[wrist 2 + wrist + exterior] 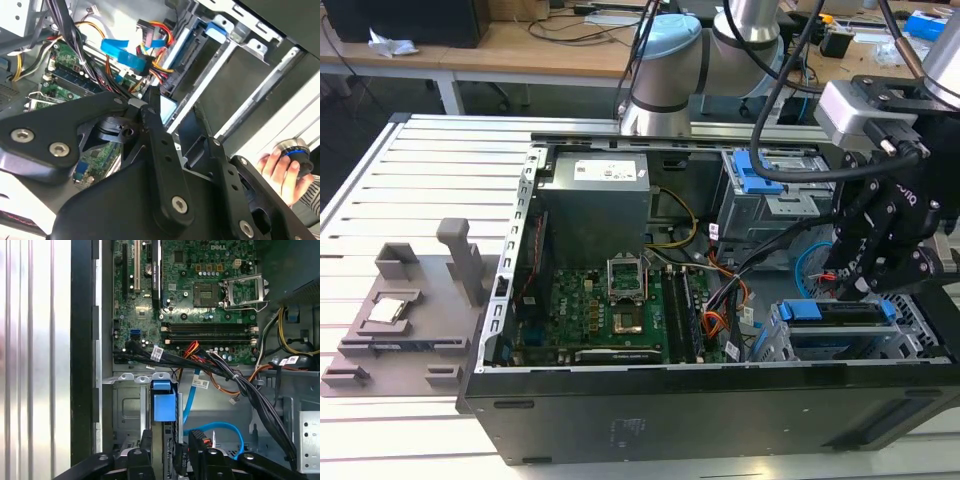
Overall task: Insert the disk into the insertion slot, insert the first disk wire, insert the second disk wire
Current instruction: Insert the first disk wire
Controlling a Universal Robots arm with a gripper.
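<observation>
jaws part open around disk (164, 407) | wrist pointing down — at insertion slot (125, 410)

- 1 open computer case (670, 420) on 1 slatted surface (420, 170)
- 1 grey plastic jig (410, 320) next to the case
- 1 motherboard (610, 310), 1 power supply box (595, 200)
- 2 cages: silver drive cage (840, 348), taller grey cage (770, 195)
- 1 disk (164, 402) in a blue frame
- 1 light-blue cable (189, 400), 1 red-orange wire bundle (192, 347)
- 1 pincer (860, 290)
- 1 hand (277, 167), fwiw

White tags (157, 353) wrap the black cables (250, 392) just beyond the gripper (170, 445); a printed sticker (605, 171) tops the power supply (590, 215). None reads legibly.
</observation>
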